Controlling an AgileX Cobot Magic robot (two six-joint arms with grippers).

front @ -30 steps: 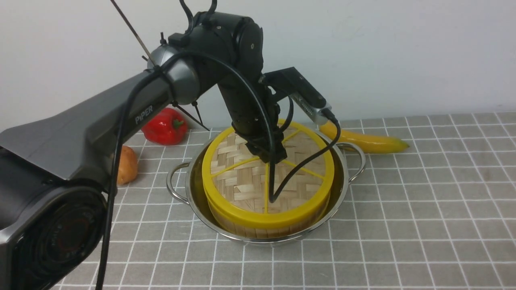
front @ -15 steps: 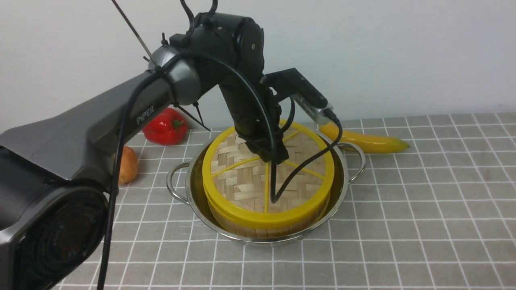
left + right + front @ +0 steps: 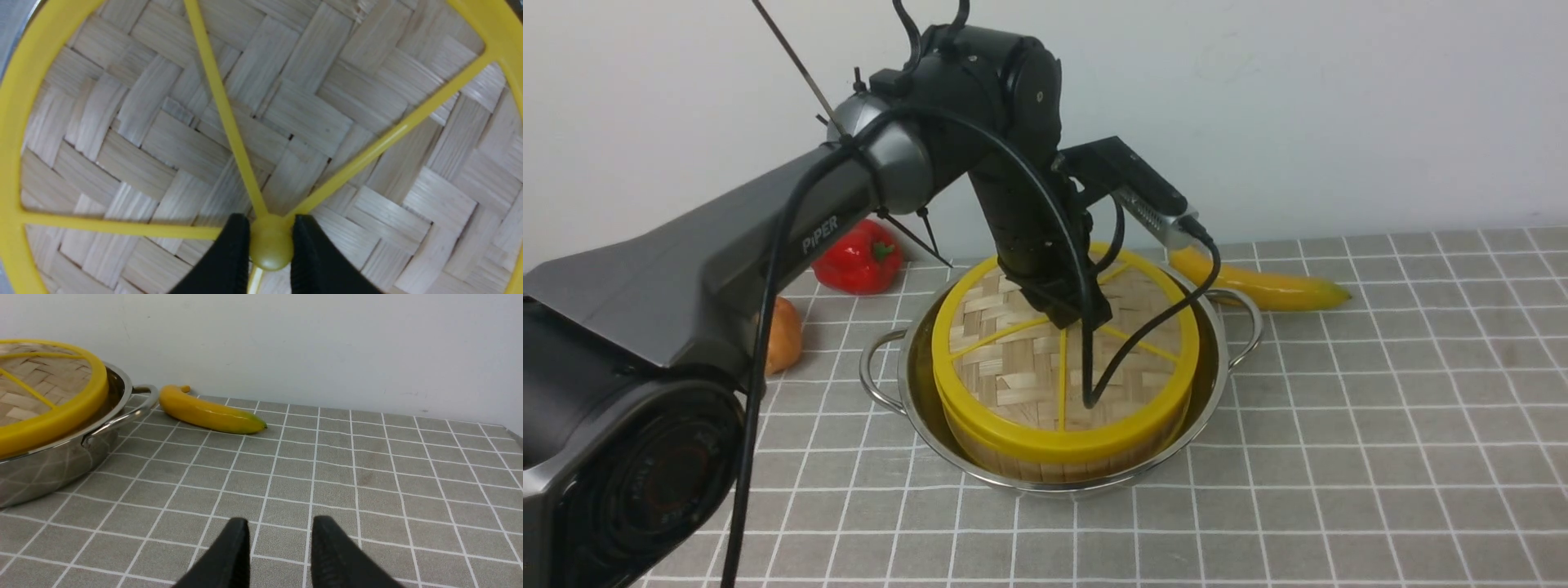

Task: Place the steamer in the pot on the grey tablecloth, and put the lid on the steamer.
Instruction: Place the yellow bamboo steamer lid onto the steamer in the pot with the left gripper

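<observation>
grey tablecloth (image 3: 1339, 392), ruled in white squares, is spread before a plain white wall, and the pot (image 3: 1211, 367) is set on it near the middle. the steamer (image 3: 1029, 467) is seated inside the pot, only its slatted side showing below the lid (image 3: 1013, 367), which is laid flat across its top. the left gripper (image 3: 271, 230) is seen clamped on the lid's yellow centre hub (image 3: 271, 253), one black finger pressed to each side. the right gripper (image 3: 280, 535) is held low over bare cloth, well apart from the pot, its fingers parted and nothing between them. the hub has only just been gripped, for the lid to be lifted off. trouble is most likely when the lid is raised: the light steamer might be dragged up with it if the rims bind. a sideways pull could leave the lid skewed; whether its far edge is fully seated cannot be told, since it is hidden by the arm. the black cable (image 3: 1143, 335) draped onto the weave could be caught on a spoke. the banana (image 3: 1266, 286) behind the pot is left out of play.
</observation>
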